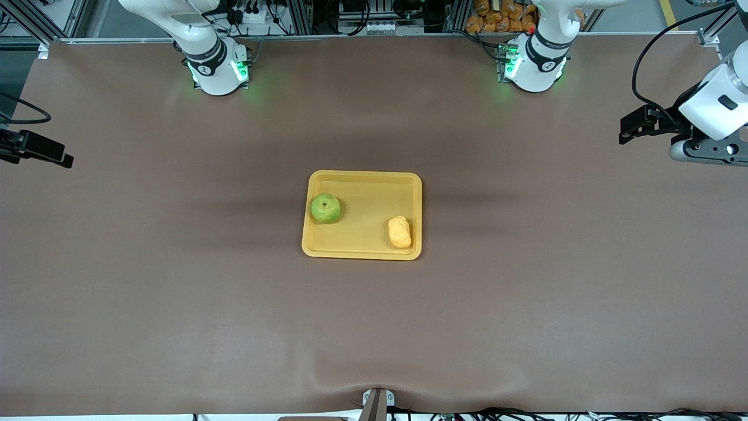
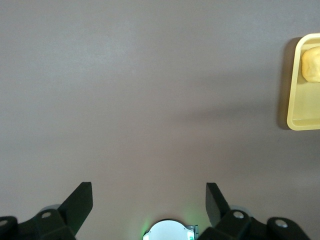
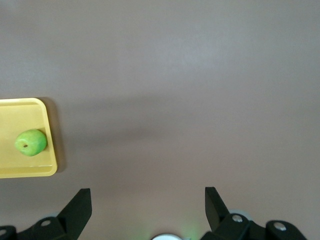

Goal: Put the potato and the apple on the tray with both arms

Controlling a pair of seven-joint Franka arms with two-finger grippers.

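The apple (image 1: 325, 208) and the potato (image 1: 400, 231) lie apart in the tray (image 1: 362, 178), the apple toward the right arm's end. The left gripper (image 2: 149, 196) and the right gripper (image 3: 148, 196) hang spread and empty over bare table (image 1: 175, 292), well clear of the tray

Green apple (image 1: 325, 208) with a yellowish patch, yellow-orange potato (image 1: 400, 231), yellow-orange tray (image 1: 362, 180), plain brown table (image 1: 175, 292), white arms (image 1: 198, 41) with green-lit bases.
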